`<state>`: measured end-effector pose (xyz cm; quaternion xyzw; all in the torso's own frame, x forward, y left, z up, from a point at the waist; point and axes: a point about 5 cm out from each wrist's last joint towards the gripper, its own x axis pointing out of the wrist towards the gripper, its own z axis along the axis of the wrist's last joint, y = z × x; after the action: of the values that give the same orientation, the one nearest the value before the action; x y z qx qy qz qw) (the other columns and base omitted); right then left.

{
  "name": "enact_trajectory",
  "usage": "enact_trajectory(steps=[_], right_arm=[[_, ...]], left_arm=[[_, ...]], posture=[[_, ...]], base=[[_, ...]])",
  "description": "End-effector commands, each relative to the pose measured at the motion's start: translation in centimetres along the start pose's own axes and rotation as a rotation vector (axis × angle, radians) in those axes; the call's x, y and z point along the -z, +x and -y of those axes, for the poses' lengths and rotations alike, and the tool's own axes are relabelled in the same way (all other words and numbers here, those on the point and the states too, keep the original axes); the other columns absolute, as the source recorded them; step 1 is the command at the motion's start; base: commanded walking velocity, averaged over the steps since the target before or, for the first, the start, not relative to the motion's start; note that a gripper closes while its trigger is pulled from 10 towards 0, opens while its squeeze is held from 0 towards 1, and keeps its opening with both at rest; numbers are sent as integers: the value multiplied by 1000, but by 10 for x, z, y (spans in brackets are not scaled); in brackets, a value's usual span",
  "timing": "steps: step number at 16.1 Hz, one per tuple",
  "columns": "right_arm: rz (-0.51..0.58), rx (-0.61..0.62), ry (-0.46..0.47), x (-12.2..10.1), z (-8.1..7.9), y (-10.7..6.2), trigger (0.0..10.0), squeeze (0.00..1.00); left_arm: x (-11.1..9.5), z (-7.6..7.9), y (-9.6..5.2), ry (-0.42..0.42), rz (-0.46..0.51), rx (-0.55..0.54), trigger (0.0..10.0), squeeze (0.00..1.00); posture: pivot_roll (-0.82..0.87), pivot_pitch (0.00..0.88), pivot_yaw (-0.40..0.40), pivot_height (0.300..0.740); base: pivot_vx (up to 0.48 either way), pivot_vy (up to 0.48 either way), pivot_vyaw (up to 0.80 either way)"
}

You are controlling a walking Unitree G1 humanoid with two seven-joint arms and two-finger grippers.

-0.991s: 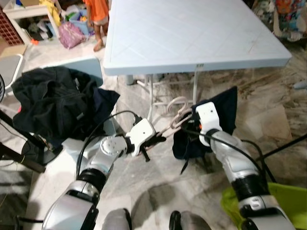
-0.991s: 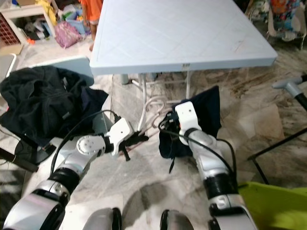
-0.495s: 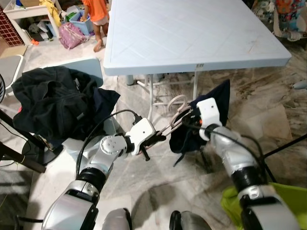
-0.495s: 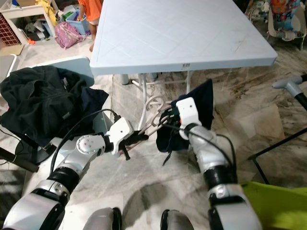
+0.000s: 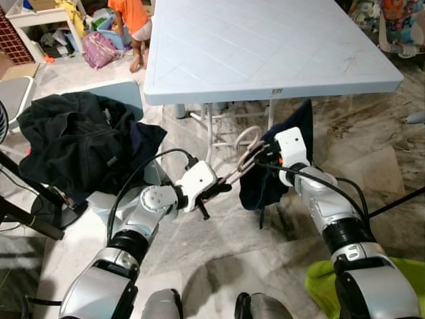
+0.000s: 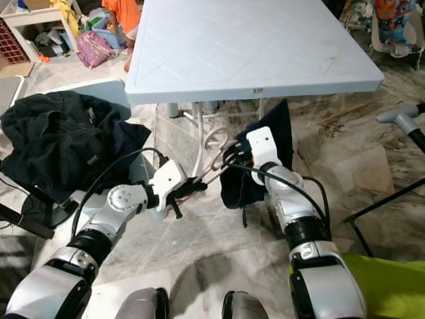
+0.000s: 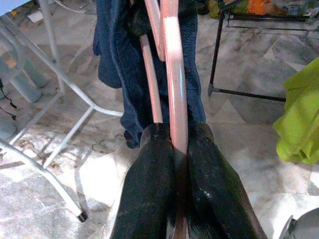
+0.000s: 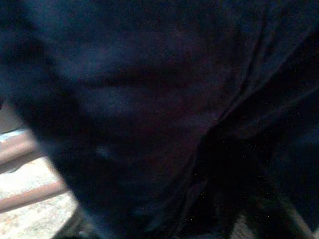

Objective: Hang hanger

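Note:
A pink hanger slants up from my left gripper, its hook curling near the white table leg. In the left wrist view my left gripper is shut on one pink bar of the hanger, a black finger on each side. A dark blue garment hangs from my right gripper, right against the hanger's upper end. Cloth hides the right fingers. Up close in the right wrist view is the garment, with the hanger's pink bars at one edge.
The light blue table stands just ahead, its legs behind the hanger. A heap of black clothes lies on a chair to the left. A person in orange stands far left. A lime green cloth and a black stand leg are at right.
My right arm has lifted the garment higher and closer to the table edge, so it hangs straighter beside the hanger. The left gripper has crept slightly up, still clamped on the hanger.

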<state>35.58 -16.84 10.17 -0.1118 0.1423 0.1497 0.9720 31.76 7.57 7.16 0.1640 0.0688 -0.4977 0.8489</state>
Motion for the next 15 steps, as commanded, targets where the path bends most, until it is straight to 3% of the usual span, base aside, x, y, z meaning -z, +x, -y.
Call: enact_trajectory(steps=[1,4,7,10,13,15], right_arm=[[-24,167,-27,1,37,-9,0,0],[-56,232,7,6,47,-10,0,0],[-83,281,-106,4,63,-14,0,0],[-58,368,-152,-5,79,-16,0,0],[16,483,-119,-17,90,-19,0,0],[30,585,-82,-12,94,-23,0,0]], left_arm=[[7,-2,-9,20,-13,0,0,0],[12,1,-11,34,-31,13,0,0],[15,7,-12,62,-39,41,0,0],[18,12,-14,75,-50,62,0,0],[25,19,-18,85,-68,88,0,0],[32,23,-28,102,-84,118,0,0]], posture=[[-28,47,23,740],[-32,35,28,740],[-35,20,28,740],[-36,5,25,740],[-25,0,17,740],[-20,0,14,740]], base=[[0,0,0],[0,0,0],[0,0,0],[0,0,0],[0,0,0],[0,0,0]])
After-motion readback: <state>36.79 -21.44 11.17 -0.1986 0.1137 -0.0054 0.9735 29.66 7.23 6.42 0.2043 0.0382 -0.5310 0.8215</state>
